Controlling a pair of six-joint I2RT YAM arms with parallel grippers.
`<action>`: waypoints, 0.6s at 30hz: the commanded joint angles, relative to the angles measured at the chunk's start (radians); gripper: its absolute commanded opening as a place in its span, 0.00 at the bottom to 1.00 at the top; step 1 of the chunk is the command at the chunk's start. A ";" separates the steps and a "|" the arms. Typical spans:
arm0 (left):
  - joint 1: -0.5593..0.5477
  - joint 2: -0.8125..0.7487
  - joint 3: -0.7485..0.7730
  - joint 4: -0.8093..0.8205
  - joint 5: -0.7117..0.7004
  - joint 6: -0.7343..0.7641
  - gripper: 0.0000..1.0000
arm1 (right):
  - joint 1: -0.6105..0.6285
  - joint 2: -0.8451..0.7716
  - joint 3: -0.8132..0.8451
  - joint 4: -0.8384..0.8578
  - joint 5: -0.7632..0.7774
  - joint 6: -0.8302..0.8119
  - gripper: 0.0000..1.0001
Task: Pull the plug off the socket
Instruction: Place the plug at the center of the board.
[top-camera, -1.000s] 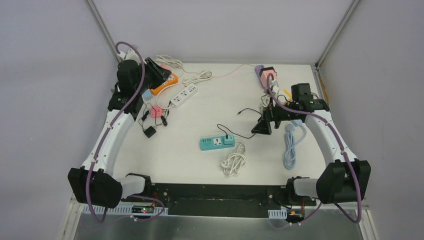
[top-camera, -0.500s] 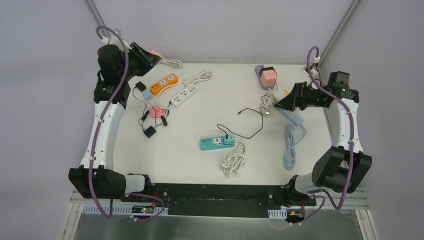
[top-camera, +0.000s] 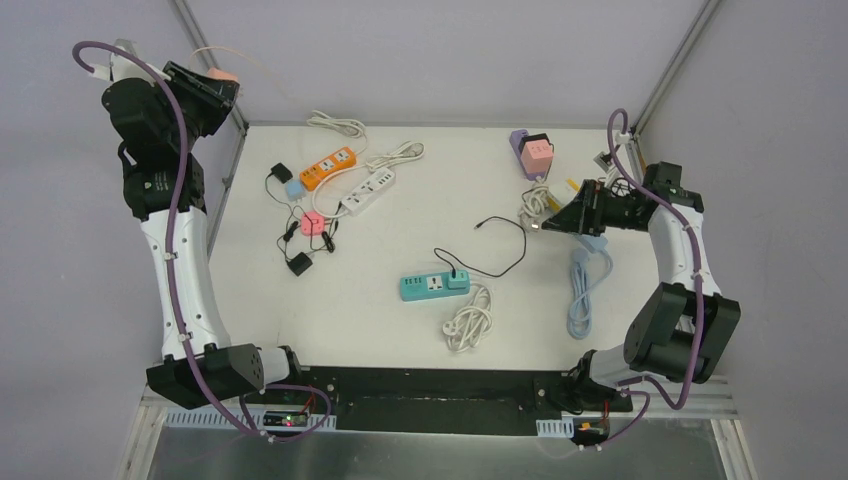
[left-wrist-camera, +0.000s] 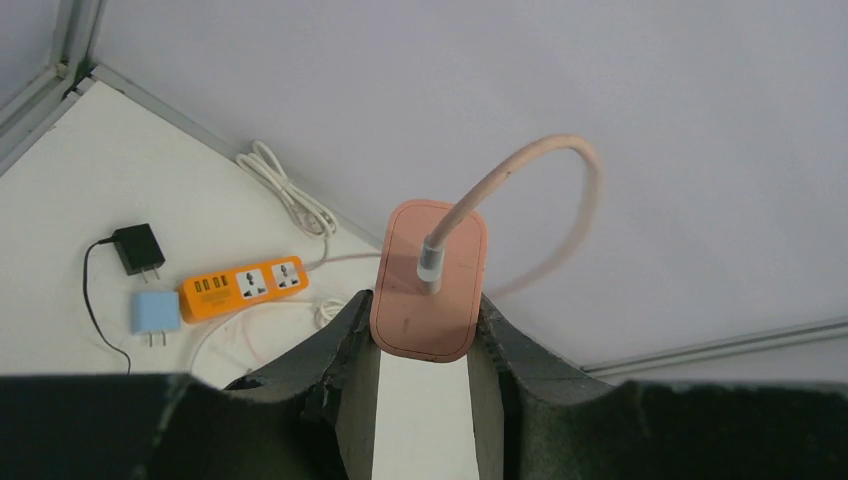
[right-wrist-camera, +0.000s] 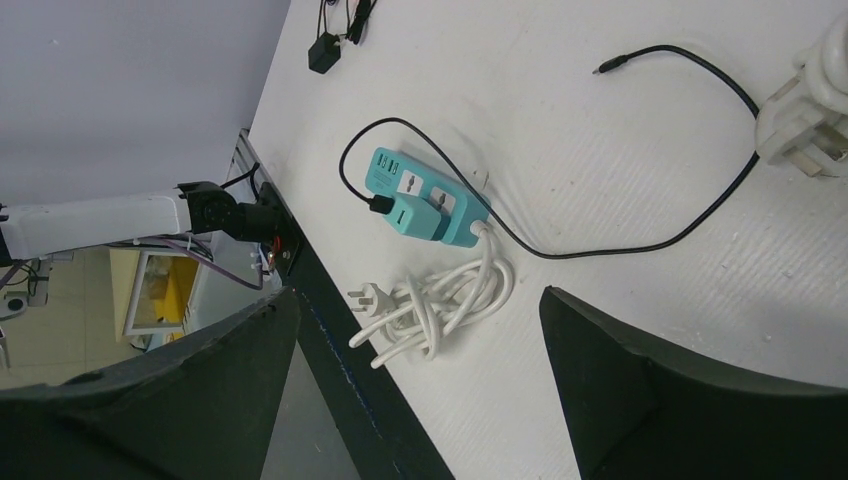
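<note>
**Left gripper raised at the upper left of the overhead frame, closed narrowly on the pink adapter; right gripper spread wide and empty at the right.**

The white surface lies well below the adapter, which hangs clear of every strip, its pink cable arching off its face. It looks like a light, hard, smooth plastic block, so the flat flanks where the fingers squeeze seem the best hold; the cable would only bend or strain. At frame centre the teal power strip carries a teal plug with a thin black cable. That strip is probably light enough to lift with its plug unless pinned down. Its coiled white cord lies just beside it. The orange power strip sits toward the upper left.
</note>
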 joint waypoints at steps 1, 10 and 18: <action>0.027 -0.047 0.083 -0.044 -0.027 0.034 0.00 | 0.008 -0.053 -0.036 0.071 -0.016 0.015 0.94; 0.032 -0.061 -0.056 -0.050 0.054 0.060 0.00 | 0.030 -0.059 -0.131 0.162 -0.006 0.040 0.94; 0.033 -0.079 -0.362 -0.026 0.089 0.103 0.00 | 0.043 -0.054 -0.198 0.229 -0.004 0.046 0.94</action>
